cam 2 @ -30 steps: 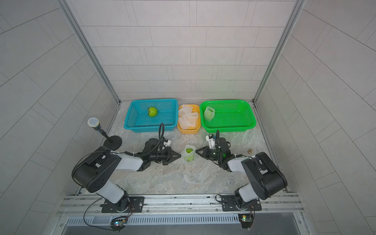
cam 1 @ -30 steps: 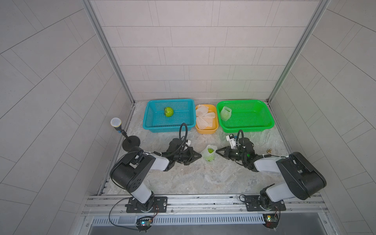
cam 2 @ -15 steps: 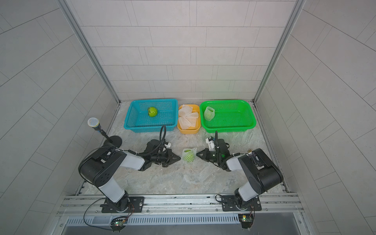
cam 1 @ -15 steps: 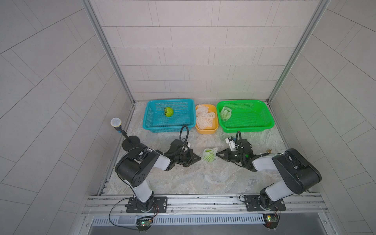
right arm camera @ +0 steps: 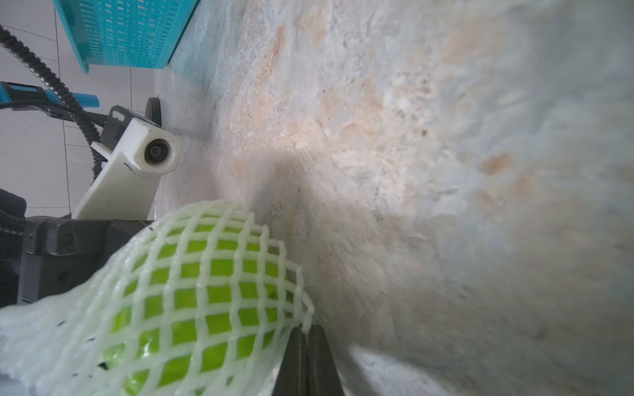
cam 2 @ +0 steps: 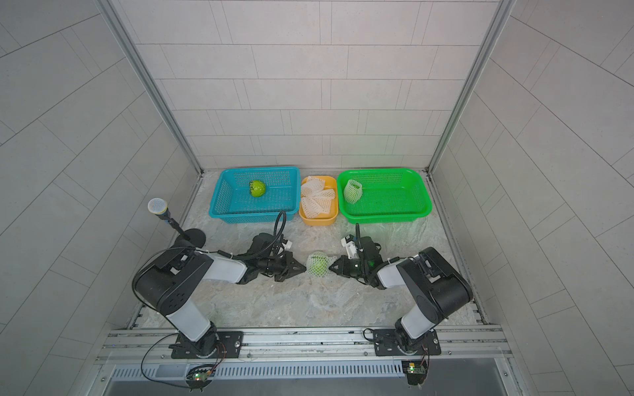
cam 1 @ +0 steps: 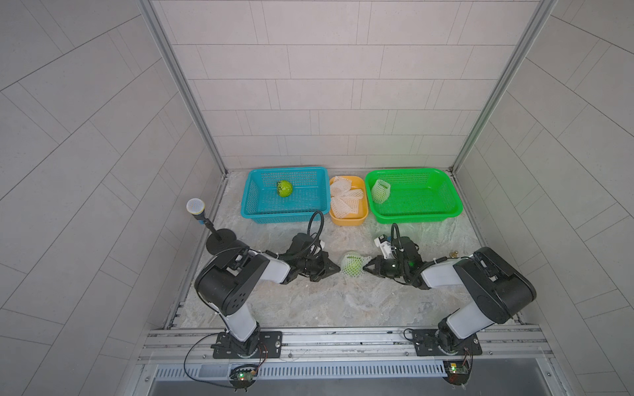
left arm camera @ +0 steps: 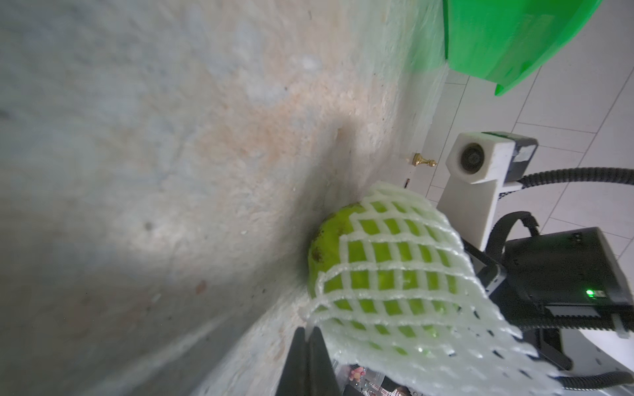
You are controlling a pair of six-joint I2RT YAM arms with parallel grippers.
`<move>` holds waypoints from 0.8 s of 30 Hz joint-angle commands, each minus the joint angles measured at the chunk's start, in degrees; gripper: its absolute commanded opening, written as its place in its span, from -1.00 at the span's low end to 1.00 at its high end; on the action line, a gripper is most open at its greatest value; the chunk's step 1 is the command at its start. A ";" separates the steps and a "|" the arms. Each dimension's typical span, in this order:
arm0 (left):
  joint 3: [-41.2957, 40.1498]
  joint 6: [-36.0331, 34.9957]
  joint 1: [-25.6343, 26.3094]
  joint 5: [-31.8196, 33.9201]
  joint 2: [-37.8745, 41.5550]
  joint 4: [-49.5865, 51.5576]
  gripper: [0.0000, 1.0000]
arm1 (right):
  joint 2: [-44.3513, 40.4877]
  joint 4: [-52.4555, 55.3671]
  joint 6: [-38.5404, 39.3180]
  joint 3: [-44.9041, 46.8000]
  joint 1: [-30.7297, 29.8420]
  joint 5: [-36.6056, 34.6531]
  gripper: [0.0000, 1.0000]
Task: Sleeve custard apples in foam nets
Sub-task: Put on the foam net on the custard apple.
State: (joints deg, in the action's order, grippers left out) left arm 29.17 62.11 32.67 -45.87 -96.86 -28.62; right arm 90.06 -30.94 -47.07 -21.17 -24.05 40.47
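Both claws have slid a little toward the front rail since a second ago, and the custard apple (cam 1: 351, 266) between them came along. The big black parts of both arms have swung in closer to the middle too. The baskets at the back have not moved.

In both top views the fruit sits on the counter (cam 1: 308, 301) with a foam net (cam 1: 350, 256) over it. The left claw (cam 1: 335, 269) touches one side and the right claw (cam 1: 367, 269) touches the other. From up there you cannot see what the tips are doing.

The wrist views show it. The left claw's black fingers (left arm camera: 296, 363) are pressed together on a corner of the net. The right claw's fingers (right arm camera: 293, 363) are pressed together on the net's edge on the other side. The left wrist view also shows a patch of green skin with dark spots, low by the counter, where the net does not reach.

Only the top views show the whole back row. A bare custard apple (cam 1: 284, 188) lies in the blue basket (cam 1: 254, 200). A netted custard apple (cam 1: 380, 190) lies in the green basket (cam 1: 429, 205). Spare foam nets (cam 1: 344, 197) fill the yellow tub (cam 1: 348, 223) between the two baskets.
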 commanded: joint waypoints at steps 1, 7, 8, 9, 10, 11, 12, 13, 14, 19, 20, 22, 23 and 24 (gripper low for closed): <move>1.73 -5.11 0.43 1.31 1.32 7.62 -0.98 | 0.47 0.37 1.11 -0.67 -0.55 -2.10 -1.00; 2.67 -7.35 0.71 2.36 1.72 11.13 -0.98 | -1.42 9.30 6.52 -2.55 -2.53 -7.59 -1.00; 2.73 -7.35 0.69 2.42 1.81 11.22 -0.98 | -1.48 9.41 6.55 -2.69 -2.61 -7.77 -1.00; 2.74 -7.33 0.65 2.43 1.87 11.22 -0.98 | -1.34 9.04 6.34 -2.63 -2.62 -7.77 -1.00; 2.82 -7.36 0.66 2.45 1.77 11.22 -0.98 | -1.21 8.67 5.99 -2.73 -2.67 -7.62 -1.00; 2.82 -7.35 0.72 2.52 1.92 11.22 -0.98 | -0.99 8.11 5.56 -2.73 -2.67 -7.47 -1.00; 2.90 -7.35 0.72 2.73 1.94 11.20 -0.98 | -0.86 7.43 5.05 -2.74 -2.64 -7.43 -1.00; 2.91 -7.27 0.67 2.97 2.03 11.15 -0.97 | -0.68 7.00 4.54 -2.80 -2.66 -7.49 -1.00; 2.91 -7.22 0.69 3.06 2.17 10.98 -0.97 | -0.59 6.67 4.13 -2.83 -2.67 -7.66 -1.00; 2.80 -5.36 0.73 4.07 3.81 8.42 -0.95 | -0.33 4.08 1.77 -2.91 -2.49 -8.64 -1.00; 2.82 -5.09 0.71 4.22 4.08 8.26 -0.95 | -0.42 3.61 1.34 -2.91 -2.47 -8.76 -1.00; 2.82 -4.34 0.64 4.71 4.56 7.24 -0.93 | -0.91 2.18 0.28 -2.92 -2.37 -9.14 -1.00; 2.89 -4.07 0.64 4.89 4.68 6.94 -0.92 | -1.24 2.20 0.07 -2.95 -2.36 -9.54 -1.00; 2.99 -3.95 0.63 5.19 4.63 7.04 -0.91 | -1.58 2.45 -0.03 -3.12 -2.31 -10.15 -1.00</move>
State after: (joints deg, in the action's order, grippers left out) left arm 30.94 57.54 33.04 -42.04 -93.38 -20.18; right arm 89.38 -27.24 -45.52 -23.90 -26.50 32.64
